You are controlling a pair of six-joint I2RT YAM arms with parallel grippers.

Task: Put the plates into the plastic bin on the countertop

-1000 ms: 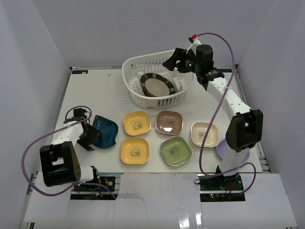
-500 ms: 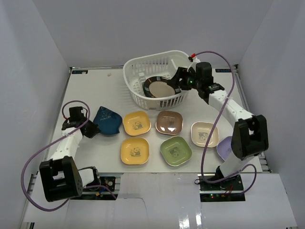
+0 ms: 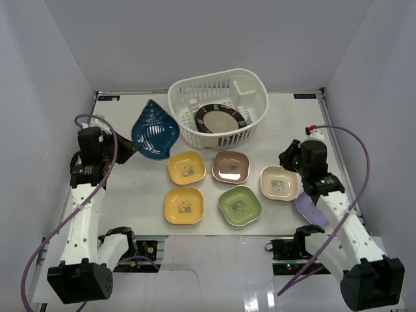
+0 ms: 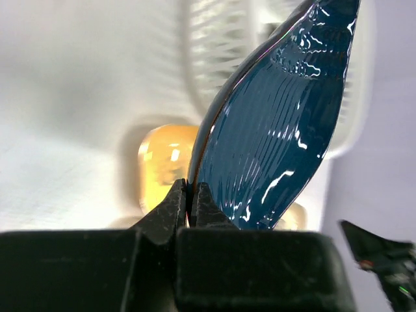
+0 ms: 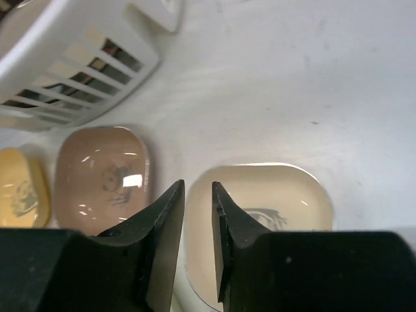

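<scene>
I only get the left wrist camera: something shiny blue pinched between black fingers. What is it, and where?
Observer: A blue leaf-shaped plate, held by the left gripper above the countertop, just left of the plastic bin.
Visitor: Anything inside the bin?
Observer: One dark-rimmed round plate.
Visitor: What's left outside?
Observer: Two yellow dishes, a brown dish, a green dish, a cream dish and a lavender plate partly under the right arm.
</scene>
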